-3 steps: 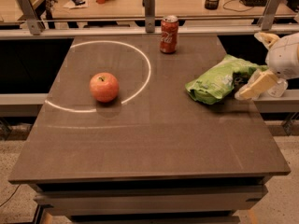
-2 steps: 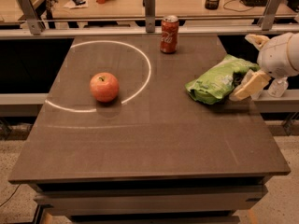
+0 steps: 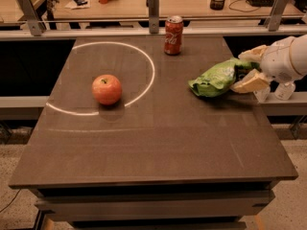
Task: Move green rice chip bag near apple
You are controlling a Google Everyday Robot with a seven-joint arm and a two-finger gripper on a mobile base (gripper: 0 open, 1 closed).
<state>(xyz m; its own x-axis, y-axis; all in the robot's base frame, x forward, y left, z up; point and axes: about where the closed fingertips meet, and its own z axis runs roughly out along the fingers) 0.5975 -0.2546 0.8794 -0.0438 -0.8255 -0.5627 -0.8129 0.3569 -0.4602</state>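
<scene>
The green rice chip bag point(image 3: 217, 77) lies crumpled on the right side of the dark table point(image 3: 158, 147), near its right edge. The apple point(image 3: 106, 89), red-orange with a short stem, sits on the left half, inside the white circle line point(image 3: 149, 75). My gripper point(image 3: 247, 70), white and cream, reaches in from the right edge and is at the bag's right end, touching or nearly touching it. The bag rests on the table surface. A wide stretch of table separates the bag from the apple.
A red soda can point(image 3: 173, 35) stands upright at the back centre of the table. A metal rail point(image 3: 153, 28) with posts runs behind the table, with a cluttered counter beyond. Two small white objects point(image 3: 284, 90) sit just off the right edge.
My gripper has moved left and slightly down, closing in on the bag's right end. The bag has been squeezed and its front edge has shifted back; the apple and can have stayed where they were.
</scene>
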